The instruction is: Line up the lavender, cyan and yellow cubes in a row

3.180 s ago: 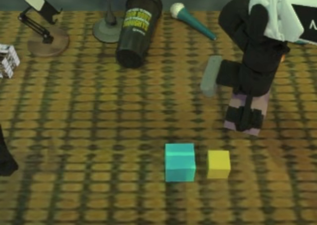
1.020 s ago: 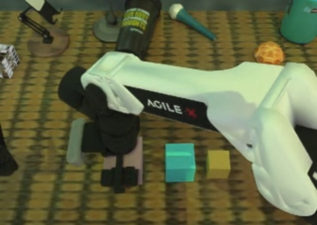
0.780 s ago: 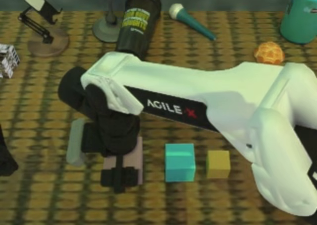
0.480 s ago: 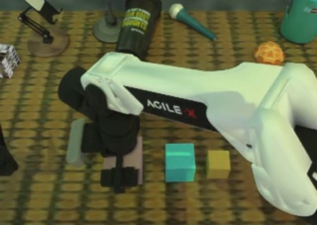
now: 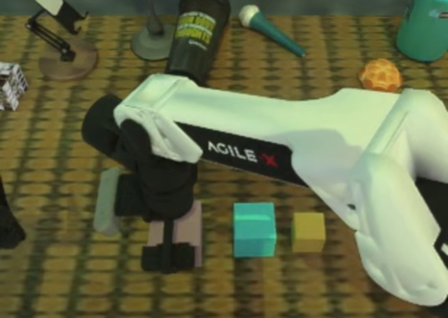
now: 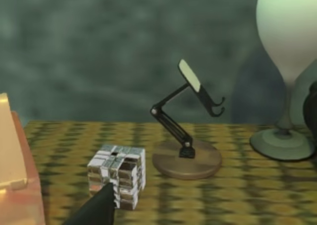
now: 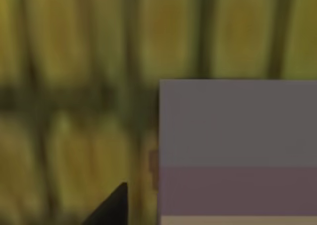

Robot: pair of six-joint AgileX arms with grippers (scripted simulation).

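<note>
Three cubes stand in a row near the table's front: the lavender cube (image 5: 197, 227) on the left, the cyan cube (image 5: 254, 228) in the middle, the yellow cube (image 5: 309, 232) on the right. My right arm reaches across the table, and my right gripper (image 5: 168, 256) hangs open over the lavender cube and hides much of it. In the right wrist view the lavender cube (image 7: 237, 145) rests on the cloth, with one dark fingertip (image 7: 113, 205) standing apart from its side. My left gripper (image 5: 5, 223) is parked at the left edge, open.
Along the back stand a phone holder (image 5: 63, 41), a grey goblet base (image 5: 152, 43), a black shaker bottle (image 5: 196, 34), a teal microphone (image 5: 269, 27), a teal container (image 5: 423, 20) and an orange ball (image 5: 380, 74). A patterned block (image 5: 10, 85) sits far left.
My right arm carried the lavender cube from the right rear to the left of the cyan cube. In the last half second its fingers spread apart, letting the cube go.
</note>
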